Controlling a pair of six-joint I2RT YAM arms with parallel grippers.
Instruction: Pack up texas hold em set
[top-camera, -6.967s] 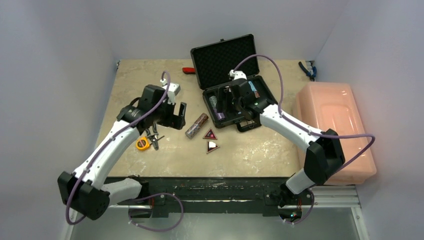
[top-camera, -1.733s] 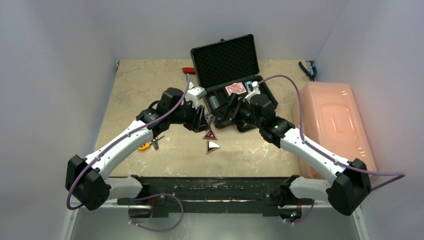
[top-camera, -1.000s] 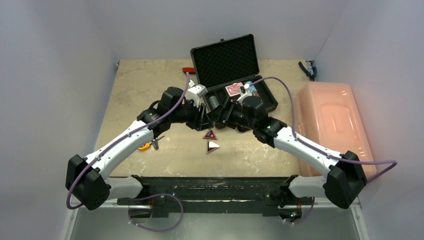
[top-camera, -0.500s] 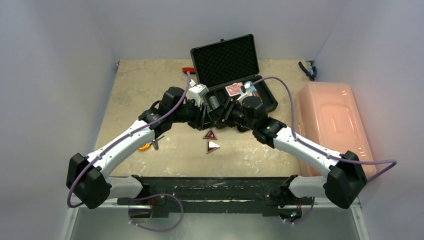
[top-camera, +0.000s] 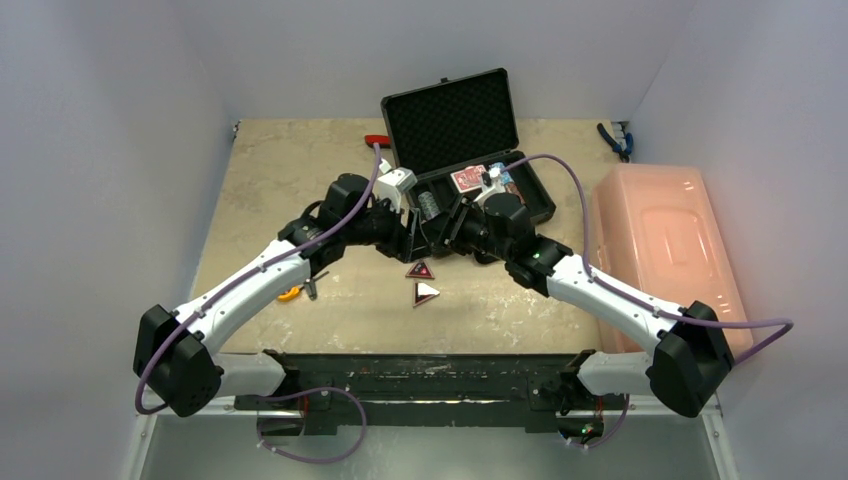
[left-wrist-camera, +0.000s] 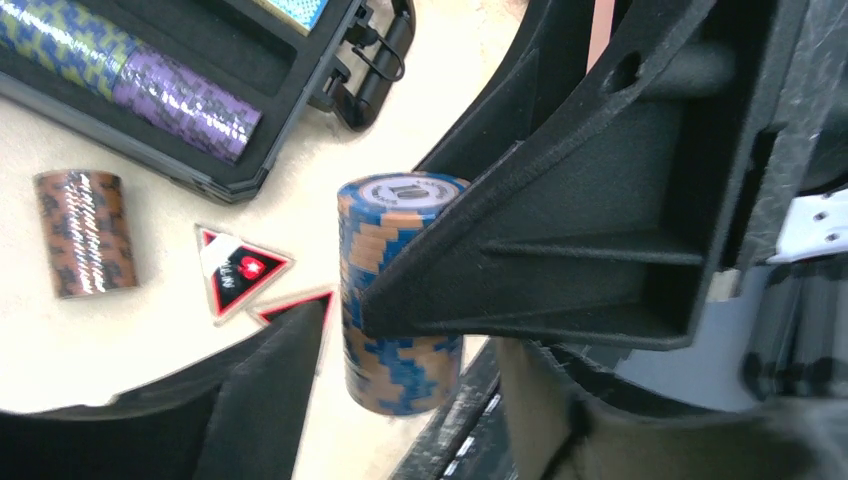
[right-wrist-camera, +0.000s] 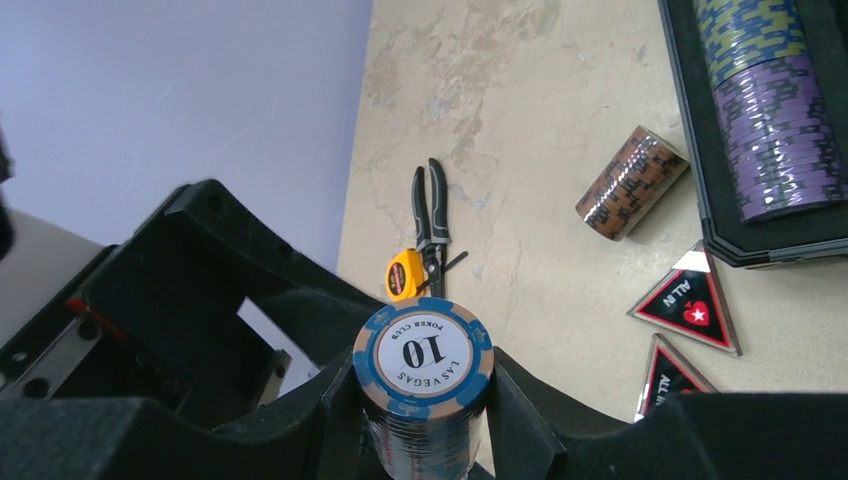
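Observation:
A blue-and-orange chip stack (right-wrist-camera: 424, 352) hangs above the table between both grippers, its "10" face toward the right wrist camera. My right gripper (right-wrist-camera: 425, 400) is shut on it, one finger pressed to each side. My left gripper (left-wrist-camera: 400, 390) straddles the same chip stack (left-wrist-camera: 400, 360) with a thin gap on each side. The open black briefcase (top-camera: 540, 200) holds green and purple chip stacks (right-wrist-camera: 775, 110) and red cards (top-camera: 468, 178). A brown chip stack (left-wrist-camera: 85, 232) and two triangular markers (top-camera: 420, 268) (top-camera: 426, 292) lie on the table.
A large pink bin (top-camera: 668, 260) stands at the right. A yellow tape measure (right-wrist-camera: 405, 275) and pliers (right-wrist-camera: 432, 215) lie at the left. A red tool (top-camera: 377, 141) and blue-handled pliers (top-camera: 614, 140) sit near the back edge.
My right gripper's fingers have closed onto the chip stack. My left gripper's fingers have eased slightly apart. Both arms have clearly moved.

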